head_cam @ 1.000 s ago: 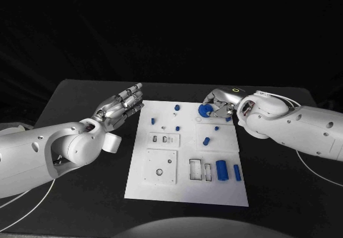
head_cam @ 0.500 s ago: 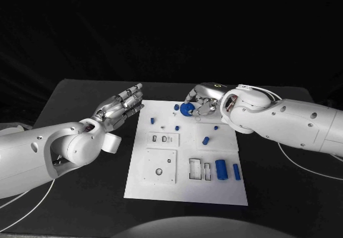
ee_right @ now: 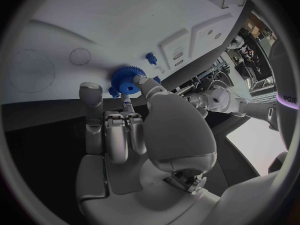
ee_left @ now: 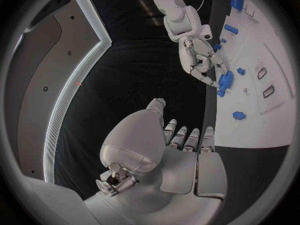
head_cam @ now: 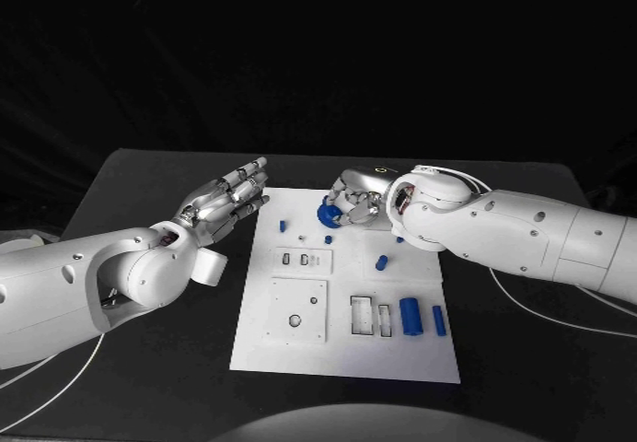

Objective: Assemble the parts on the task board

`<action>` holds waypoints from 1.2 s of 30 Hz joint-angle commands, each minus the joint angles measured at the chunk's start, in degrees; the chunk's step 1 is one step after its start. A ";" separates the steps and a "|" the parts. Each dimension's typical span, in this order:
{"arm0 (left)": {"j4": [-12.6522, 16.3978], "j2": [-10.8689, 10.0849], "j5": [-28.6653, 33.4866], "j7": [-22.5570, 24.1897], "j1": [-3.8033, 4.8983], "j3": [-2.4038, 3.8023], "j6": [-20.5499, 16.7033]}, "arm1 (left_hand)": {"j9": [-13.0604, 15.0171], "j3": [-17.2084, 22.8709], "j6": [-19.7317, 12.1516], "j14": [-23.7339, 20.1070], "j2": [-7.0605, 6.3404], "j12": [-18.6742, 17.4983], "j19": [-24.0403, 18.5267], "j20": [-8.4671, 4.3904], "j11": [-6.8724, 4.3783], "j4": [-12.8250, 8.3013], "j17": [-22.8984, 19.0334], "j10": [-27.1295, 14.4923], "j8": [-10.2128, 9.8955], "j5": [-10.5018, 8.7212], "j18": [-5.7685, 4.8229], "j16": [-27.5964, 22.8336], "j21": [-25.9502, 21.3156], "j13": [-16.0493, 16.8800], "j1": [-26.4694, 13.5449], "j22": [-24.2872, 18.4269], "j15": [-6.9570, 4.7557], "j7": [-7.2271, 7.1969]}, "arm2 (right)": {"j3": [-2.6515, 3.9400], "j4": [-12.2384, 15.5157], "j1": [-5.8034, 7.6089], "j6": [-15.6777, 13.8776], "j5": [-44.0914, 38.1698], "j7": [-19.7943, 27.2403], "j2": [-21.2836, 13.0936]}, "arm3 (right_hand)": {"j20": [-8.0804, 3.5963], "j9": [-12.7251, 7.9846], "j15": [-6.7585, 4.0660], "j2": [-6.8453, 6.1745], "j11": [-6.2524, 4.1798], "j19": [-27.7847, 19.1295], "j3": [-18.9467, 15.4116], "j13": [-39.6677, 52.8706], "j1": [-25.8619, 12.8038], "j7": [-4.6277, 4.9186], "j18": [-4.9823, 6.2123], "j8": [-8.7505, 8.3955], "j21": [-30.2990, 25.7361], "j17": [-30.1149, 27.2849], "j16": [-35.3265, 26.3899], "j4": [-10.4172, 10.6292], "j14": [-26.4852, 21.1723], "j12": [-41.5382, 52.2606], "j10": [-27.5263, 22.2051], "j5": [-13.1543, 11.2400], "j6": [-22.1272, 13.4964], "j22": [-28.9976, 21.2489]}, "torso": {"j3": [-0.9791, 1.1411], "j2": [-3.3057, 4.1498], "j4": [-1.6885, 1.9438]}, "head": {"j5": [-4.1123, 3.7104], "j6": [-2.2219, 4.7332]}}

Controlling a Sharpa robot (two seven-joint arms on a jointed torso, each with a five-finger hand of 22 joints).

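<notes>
The white task board [head_cam: 299, 350] lies in the middle of the black table. Over its far edge my right hand [head_cam: 358, 201] pinches a blue gear [head_cam: 325, 215] between thumb and fingers; the gear [ee_right: 129, 79] hangs just above the board [ee_right: 75, 30]. The left wrist view shows the same right hand [ee_left: 201, 57] with the gear [ee_left: 225, 80]. My left hand [head_cam: 225, 197] hovers beside the board's far left corner, flat, fingers apart, holding nothing. Small blue pegs [head_cam: 283, 224] [head_cam: 382, 262] and two blue cylinders [head_cam: 411, 316] [head_cam: 439, 319] sit on the board.
Rectangular slots [head_cam: 361, 314] and a square plate with a round hole [head_cam: 295, 319] mark the board's near half. Another small peg [head_cam: 330, 238] stands just near of the gear. Bare black table [head_cam: 146, 203] lies round the board.
My right hand has carried the blue gear leftward along the board's far edge, from the far right corner toward the far middle. The left hand has stayed still.
</notes>
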 commanded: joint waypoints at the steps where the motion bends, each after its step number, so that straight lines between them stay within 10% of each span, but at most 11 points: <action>1: -0.01 0.20 -0.01 0.33 0.01 0.02 1.29 | 0.03 -0.04 0.00 -0.07 -0.07 0.11 0.09 0.46 0.47 -0.44 -0.05 0.12 0.34 0.32 0.04 -0.21 0.00 0.06 0.28 0.07 0.51 -0.23 | -0.02 -0.92 -0.28 1.98 0.14 0.54 0.92 | 0.49 11.91 0.30 0.00 0.38 -0.18 1.01 15.10 -0.53 -1.44 -0.60 7.73 -0.46 15.05 0.19 1.04 5.97 0.22 6.02 -0.37 0.86 -0.16 | 0.01 0.04 -0.08 | -0.04 -0.04; 14: -0.16 0.40 -0.01 0.23 0.01 0.02 1.34 | 0.03 -0.02 0.03 -0.07 -0.08 0.15 0.11 0.48 0.61 -0.55 -0.05 0.24 0.35 0.35 0.03 -0.21 0.01 0.11 0.26 0.08 0.53 -0.21 | -0.01 -1.79 -0.77 0.09 -0.85 0.83 2.81 | 0.77 11.53 0.55 -0.09 0.61 -1.00 1.74 15.10 -0.71 -0.95 -0.35 6.36 -1.91 14.91 0.08 1.11 5.90 0.22 6.02 -0.80 -0.60 -0.89 | 0.02 0.12 -0.07 | 0.04 -0.11; 24: -0.31 0.46 -0.01 0.00 0.01 0.02 1.37 | 0.03 -0.01 0.03 -0.07 -0.08 0.17 0.12 0.49 0.66 -0.59 -0.05 0.29 0.36 0.37 0.02 -0.21 0.02 0.13 0.24 0.08 0.54 -0.21 | -0.01 -1.72 -0.78 0.01 -0.42 1.39 3.00 | 0.65 7.83 0.08 -1.11 -0.24 -3.13 2.91 15.10 -1.66 -1.44 0.39 -0.37 -6.20 12.78 -1.67 1.76 4.83 0.22 6.02 -6.36 -10.02 -3.04 | 0.05 0.06 -0.12 | 0.12 -0.35; 36: -0.38 0.27 -0.01 -0.02 0.01 0.01 1.31 | 0.04 0.00 0.08 -0.07 -0.08 0.18 0.12 0.50 0.71 -0.64 -0.05 0.31 0.37 0.39 0.02 -0.21 0.02 0.13 0.22 0.09 0.55 -0.16 | 0.01 -0.78 -0.76 -1.97 0.08 2.35 2.75 | 0.47 7.48 -0.08 -1.36 -0.38 -3.11 2.76 15.10 -1.98 -1.56 0.39 -0.40 -6.66 12.71 -1.75 1.97 4.79 0.22 6.02 -7.94 -9.80 -3.05 | 0.01 0.10 -0.07 | 0.23 -0.35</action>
